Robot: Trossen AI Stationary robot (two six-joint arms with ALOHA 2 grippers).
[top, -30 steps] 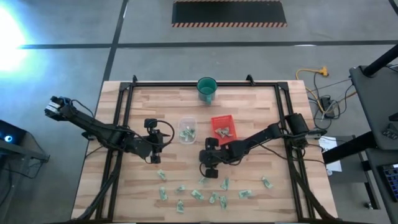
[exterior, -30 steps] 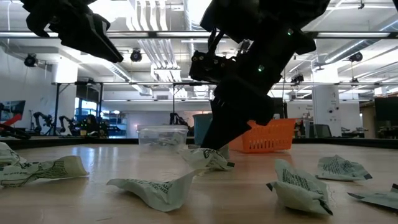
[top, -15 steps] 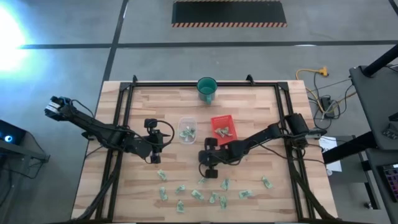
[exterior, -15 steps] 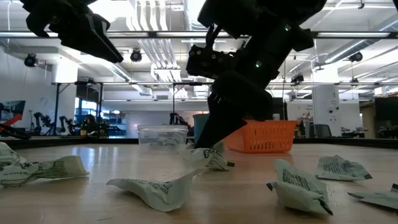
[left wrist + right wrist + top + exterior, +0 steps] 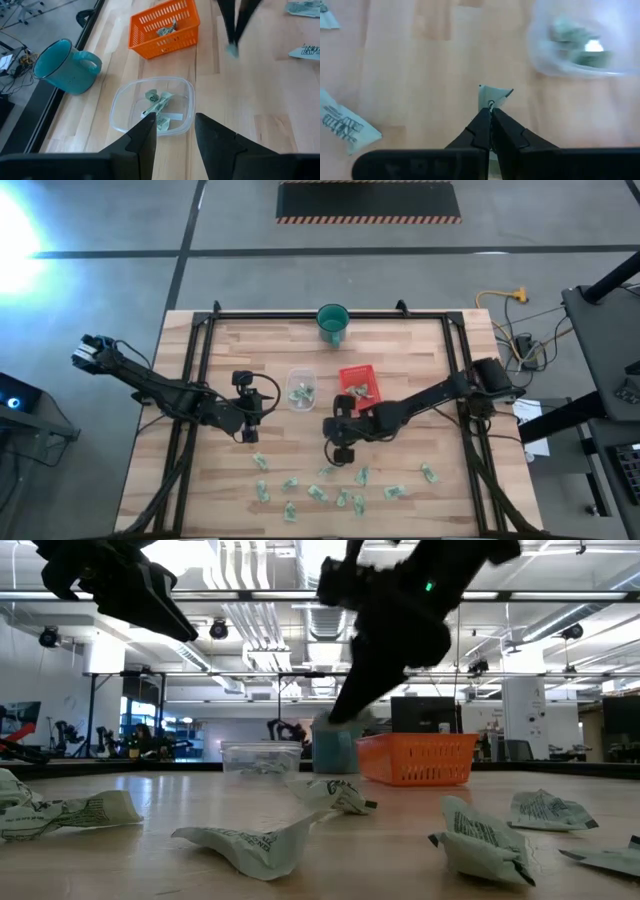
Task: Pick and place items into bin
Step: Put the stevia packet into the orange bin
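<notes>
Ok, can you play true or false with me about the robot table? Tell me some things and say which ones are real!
1. The right end effector is shut on a small packet. True.
2. The teal cup lies tipped over in the orange basket. False: it stands apart from the basket, near the table's far edge.
3. The clear container already has packets inside. True.
4. The left end effector is holding a packet. False: its fingers are apart with nothing between them.
5. The orange basket is empty. False: packets lie inside it.
</notes>
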